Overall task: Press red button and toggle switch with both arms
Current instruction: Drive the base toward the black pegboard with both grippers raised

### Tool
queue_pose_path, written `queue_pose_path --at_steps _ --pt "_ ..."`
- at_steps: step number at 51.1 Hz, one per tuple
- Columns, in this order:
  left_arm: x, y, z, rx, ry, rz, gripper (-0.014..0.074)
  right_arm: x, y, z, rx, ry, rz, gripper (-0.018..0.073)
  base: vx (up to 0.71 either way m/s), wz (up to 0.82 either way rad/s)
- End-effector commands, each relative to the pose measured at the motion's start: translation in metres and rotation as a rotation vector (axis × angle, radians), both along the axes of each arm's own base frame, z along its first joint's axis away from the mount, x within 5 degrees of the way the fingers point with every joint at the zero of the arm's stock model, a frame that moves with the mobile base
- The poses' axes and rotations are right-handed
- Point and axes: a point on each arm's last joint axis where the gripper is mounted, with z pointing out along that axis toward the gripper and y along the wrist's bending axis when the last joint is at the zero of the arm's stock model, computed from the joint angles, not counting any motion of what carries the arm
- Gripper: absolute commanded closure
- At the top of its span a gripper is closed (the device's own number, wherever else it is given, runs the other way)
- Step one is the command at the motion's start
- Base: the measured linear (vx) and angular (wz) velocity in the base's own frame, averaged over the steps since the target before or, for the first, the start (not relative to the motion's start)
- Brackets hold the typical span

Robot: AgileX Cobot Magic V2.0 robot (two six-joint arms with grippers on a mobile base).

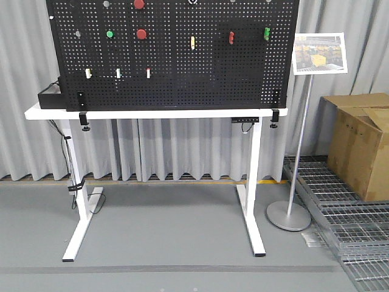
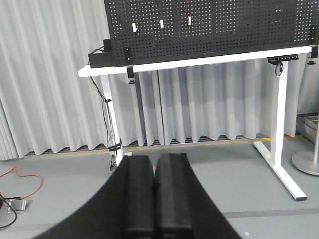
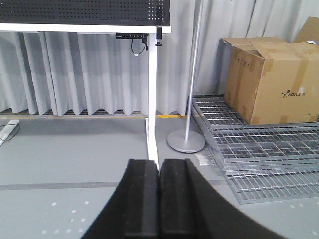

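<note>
Two grippers, both closed: your left gripper [image 2: 155, 167] has its black fingers pressed flat together, and your right gripper [image 3: 159, 169] shows the same pair with no gap between them. The pegboard [image 2: 214, 20] stands well ahead of and above the left gripper, on a white table [image 2: 199, 62], and from that wrist you see only its lower rows; from the right wrist only the board's bottom edge shows, up and to the left of the fingers. So the red button [image 1: 141, 33] and the toggle switch [image 1: 192, 2] sit far forward of and higher than both grippers, and you can find them in the front view alone. The button is a round red cap just right of a green button [image 1: 110, 34]. The switch is a small pale ring cut by the frame's top edge, its lever too small to make out
</note>
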Motion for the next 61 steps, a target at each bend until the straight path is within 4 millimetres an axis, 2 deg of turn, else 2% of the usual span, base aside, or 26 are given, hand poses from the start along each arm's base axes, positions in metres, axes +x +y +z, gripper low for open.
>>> queue_pose_path --at_steps 1,39,61 --pt "0.0001 -0.0006 -0.0036 -0.014 -0.058 -0.008 0.0594 0.0009 0.0010 0.0039 -0.016 -0.075 0.013 0.0563 0.00 -0.01" --pt "0.0001 -0.0006 -0.0036 -0.014 -0.058 -0.008 0.0594 0.0009 0.0010 0.0039 -0.016 -0.075 0.013 0.0563 0.02 0.00" --pt "0.0001 -0.0006 -0.0036 -0.014 -0.058 -0.008 0.0594 0.0009 0.0011 0.0040 -0.016 -0.077 0.013 0.0563 0.28 0.01"
